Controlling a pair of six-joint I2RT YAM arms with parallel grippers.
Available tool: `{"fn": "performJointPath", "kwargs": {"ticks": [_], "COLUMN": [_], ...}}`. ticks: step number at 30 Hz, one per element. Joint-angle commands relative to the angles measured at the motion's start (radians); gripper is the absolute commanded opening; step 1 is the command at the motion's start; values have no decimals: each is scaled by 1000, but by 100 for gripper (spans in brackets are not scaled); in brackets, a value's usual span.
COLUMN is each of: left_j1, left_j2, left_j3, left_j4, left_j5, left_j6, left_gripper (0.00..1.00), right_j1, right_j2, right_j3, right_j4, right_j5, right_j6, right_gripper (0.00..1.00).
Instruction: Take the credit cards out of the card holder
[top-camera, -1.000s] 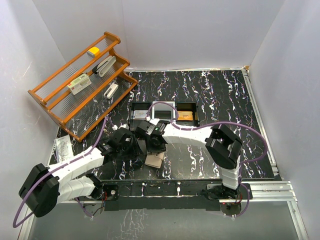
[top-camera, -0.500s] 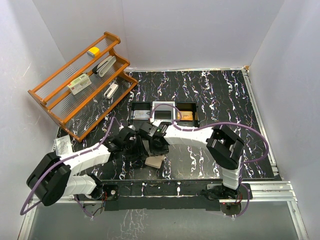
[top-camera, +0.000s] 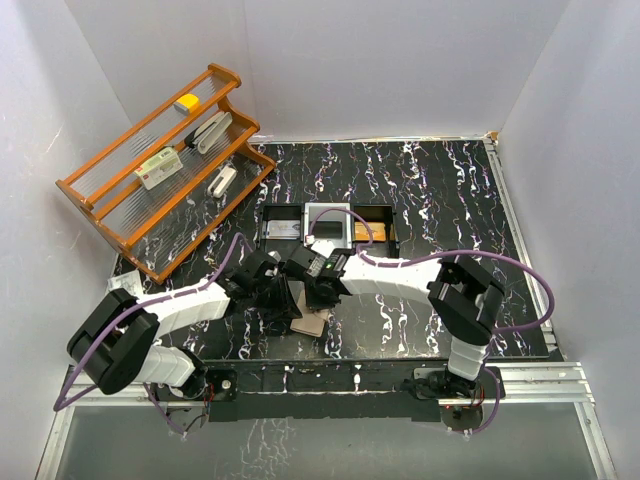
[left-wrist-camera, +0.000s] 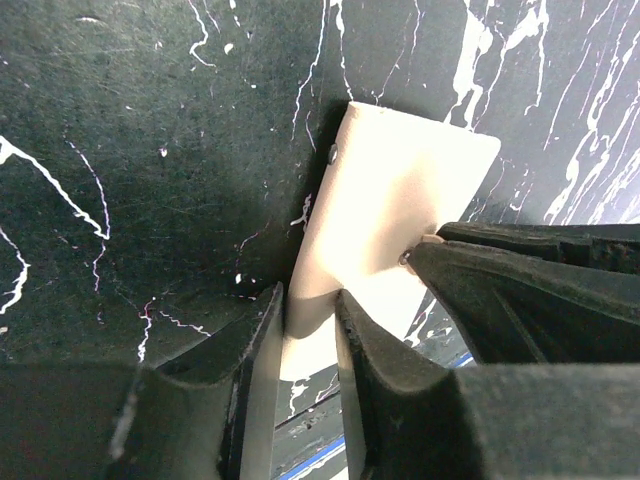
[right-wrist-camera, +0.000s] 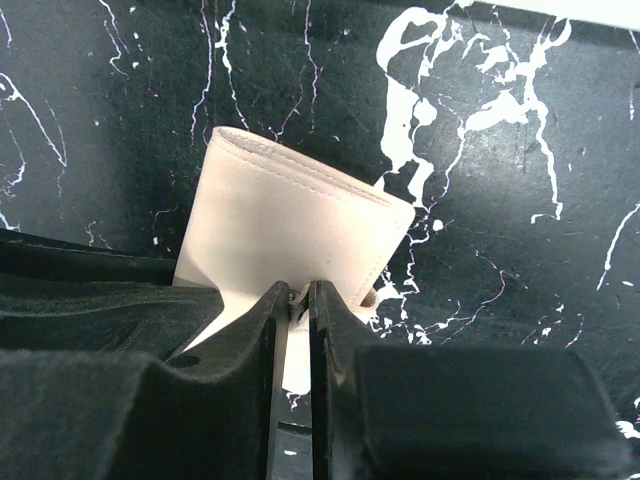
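On the marbled tabletop (top-camera: 450, 200), left gripper (left-wrist-camera: 310, 302) and right gripper (right-wrist-camera: 298, 292) each pinch the card holder (right-wrist-camera: 290, 212). Steady opposing pulls should open it.

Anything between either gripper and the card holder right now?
Nothing visible. Both grippers are on the card holder. The left gripper has its fingers either side of one edge. The right gripper pinches a small tab on the holder's face. The two grippers sit close together over it.
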Motion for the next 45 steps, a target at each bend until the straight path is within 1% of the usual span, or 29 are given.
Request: {"fn": "performJointPath", "kwargs": {"ticks": [1,5,9,14,18,23,25,30,32,40,45], "left_j1": [-2,-3,-3,-3,-3,-3,-3,-3,-3,-3,-3], "left_j2": [29,29,29,29,29,27,26,29,29,29,16], "left_j3": [22,29,24,33,50,66,69,81,89,102,108], "left_j4": [-139,-165,-149,-139,-146,-160,-165,-173,-177,-185,-202], "left_j5": [-56,-77,-70,-68,-69,-80,-79,-79,-77,-80,-77], "left_j6": [16,19,11,10,17,27,35,46,51,62,79], "left_gripper": [22,22,22,25,27,28,29,30,30,32,35], "right_j1": [4,5,5,5,5,4,1,-28,-49,-112,-137], "right_j2": [-39,-92,-131,-162,-184,-205,-216,-240,-256,-330,-325], "right_j3": [-21,-38,-67,-105,-130,-144,-161,-191,-216,-374,-430], "right_j4": [35,30,18,-8,-1,-12,9,53,83,279,408], "right_j5": [-7,-4,9,33,40,50,42,9,-29,-158,-230], "right_j6": [12,18,34,62,72,87,91,98,95,108,122], "right_gripper": [12,16,21,26,27,24,22,21,20,16,17]}}
